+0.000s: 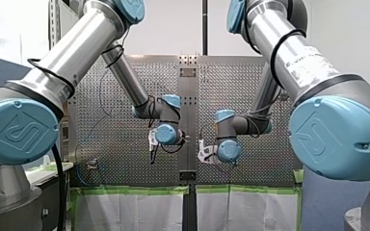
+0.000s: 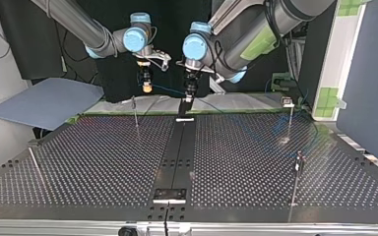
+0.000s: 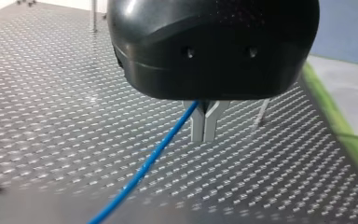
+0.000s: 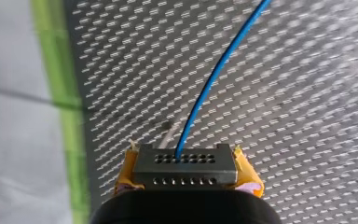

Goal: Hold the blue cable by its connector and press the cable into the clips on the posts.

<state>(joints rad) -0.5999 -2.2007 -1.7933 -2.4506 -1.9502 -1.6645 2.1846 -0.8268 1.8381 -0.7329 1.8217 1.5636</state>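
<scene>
A perforated metal table [image 2: 103, 162] fills the top view, with a black strip [image 2: 179, 147] down its middle and green tape [image 4: 70, 116] along its far edge. Thin posts stand well apart on it: a far-left post [image 2: 135, 112], a far-right post [image 2: 290, 120] and a nearer right post [image 2: 296, 177]. A blue sheet [image 2: 44, 101] lies beyond the far left corner.

Both grippers hang over the far edge near the strip. My right gripper [image 4: 186, 163] has its yellow pads [image 4: 127, 170] clamped on the grey connector [image 4: 185, 173], and the blue cable [image 3: 144, 168] leads out of it above the table. My left gripper [image 3: 204, 135] has its metal fingers pressed together. The cable leaves at their root, but I cannot tell whether they pinch it.
</scene>
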